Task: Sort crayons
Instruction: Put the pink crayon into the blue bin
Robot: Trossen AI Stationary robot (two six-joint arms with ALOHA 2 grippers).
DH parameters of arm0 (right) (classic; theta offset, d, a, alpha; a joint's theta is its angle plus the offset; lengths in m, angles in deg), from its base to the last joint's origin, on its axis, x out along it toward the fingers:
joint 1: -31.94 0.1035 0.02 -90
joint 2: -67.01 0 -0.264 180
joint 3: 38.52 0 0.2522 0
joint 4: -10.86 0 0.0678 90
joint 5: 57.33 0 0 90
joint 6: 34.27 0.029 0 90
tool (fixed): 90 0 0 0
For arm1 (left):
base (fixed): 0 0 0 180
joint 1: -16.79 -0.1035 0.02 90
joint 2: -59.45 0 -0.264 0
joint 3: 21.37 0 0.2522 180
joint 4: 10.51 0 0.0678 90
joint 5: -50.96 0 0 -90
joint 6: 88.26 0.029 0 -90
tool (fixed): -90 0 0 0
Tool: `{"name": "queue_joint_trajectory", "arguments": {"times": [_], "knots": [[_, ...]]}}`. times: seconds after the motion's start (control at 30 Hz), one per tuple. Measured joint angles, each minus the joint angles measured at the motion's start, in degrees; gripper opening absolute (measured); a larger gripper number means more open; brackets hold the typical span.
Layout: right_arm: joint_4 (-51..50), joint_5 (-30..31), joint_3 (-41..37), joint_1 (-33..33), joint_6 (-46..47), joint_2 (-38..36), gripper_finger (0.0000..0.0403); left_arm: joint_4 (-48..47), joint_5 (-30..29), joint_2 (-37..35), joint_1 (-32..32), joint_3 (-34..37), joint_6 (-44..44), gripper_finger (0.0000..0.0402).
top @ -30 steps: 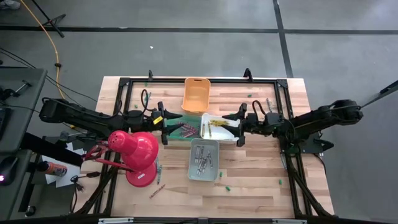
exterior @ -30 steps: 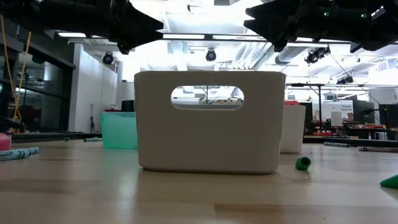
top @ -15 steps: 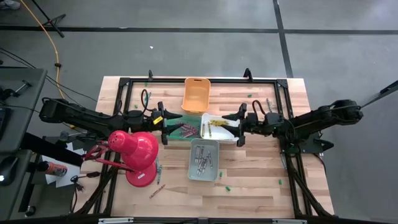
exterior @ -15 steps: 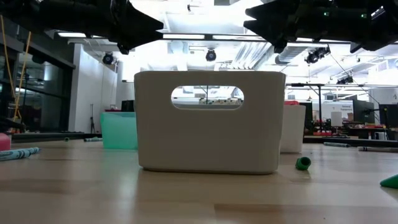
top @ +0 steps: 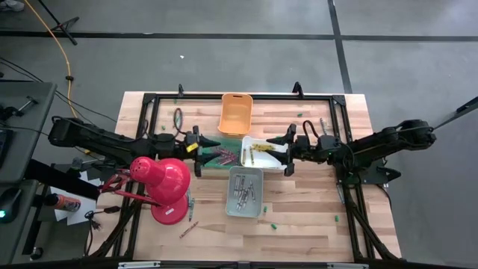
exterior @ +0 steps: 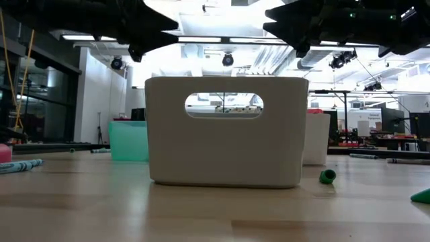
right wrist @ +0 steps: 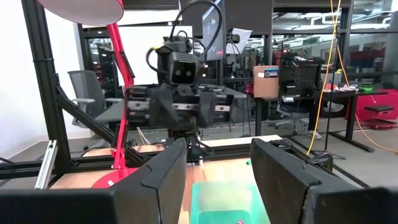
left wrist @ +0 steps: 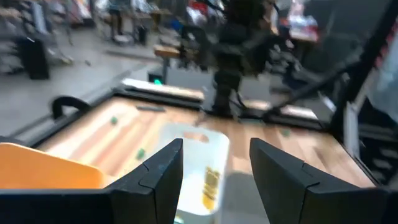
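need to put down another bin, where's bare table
Bare wood lies along the table edge right of the grey bin, and between the orange bin and the right frame. Centre is crowded: bins, both hands, and the red lamp.

Overhead, table-level and left wrist cameras share the white bin (top: pixel 263 153).

Crayons lie in three sorted heaps: red ones (top: pixel 222 156) at nine o'clock, yellow (top: pixel 261 149) at center, grey (top: pixel 243 192) at six o'clock.
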Motion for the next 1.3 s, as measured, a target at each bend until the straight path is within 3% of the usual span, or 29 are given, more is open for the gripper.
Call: {"name": "queue_joint_trajectory", "arguments": {"times": [0.13, 0.37, 0.6, 0.73, 0.87, 1.1, 1.3], "knots": [[0.28, -0.01, 0.02, 0.00, -0.02, 0.00, 0.0173, -12.07, -0.46, 3.69, 3.07, -7.15, -1.88, 0.0172], [0.88, -0.01, 0.07, 0.00, 1.06, 0.00, 0.0173, -45.22, -3.36, 15.41, 6.20, -22.68, -13.15, 0.0172], [2.14, -0.41, 0.07, 0.07, 4.01, 0.00, 0.0173, -71.10, 7.77, 26.81, 11.57, -37.59, -21.65, 0.0172], [2.23, -0.73, 0.07, 0.07, 5.59, -0.02, 0.0173, -77.52, 16.42, 31.63, 15.55, -42.94, -22.17, 0.0172], [2.36, -0.78, 0.07, 0.07, 6.08, -0.04, 0.0173, -77.21, 23.36, 34.51, 20.60, -44.54, -21.46, 0.0172], [2.70, -0.93, 0.07, 0.07, 6.04, -0.04, 0.0173, -76.50, 22.43, 39.40, 28.56, -44.54, -23.25, 0.0172], [2.75, -0.93, 0.06, 0.07, 5.99, -0.04, 0.0173, -78.01, 18.05, 44.51, 33.44, -44.52, -26.53, 0.0172]]}}
